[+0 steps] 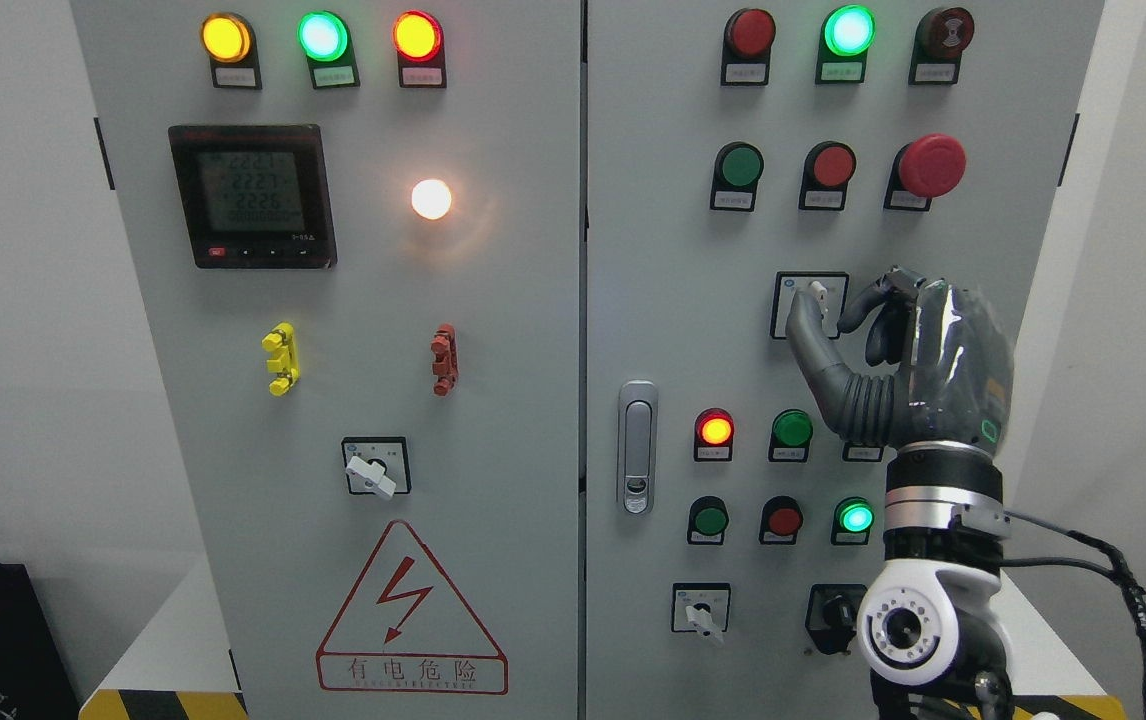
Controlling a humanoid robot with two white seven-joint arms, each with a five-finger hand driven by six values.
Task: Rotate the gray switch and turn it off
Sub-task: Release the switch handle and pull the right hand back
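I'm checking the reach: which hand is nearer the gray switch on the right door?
Right. The right hand has a finger on the gray switch; the left hand is out of view.

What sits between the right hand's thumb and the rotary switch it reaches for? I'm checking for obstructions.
Nothing. In the head view the right hand has its thumb tip already at the knob of the rotary switch; no gap or object shows between them.
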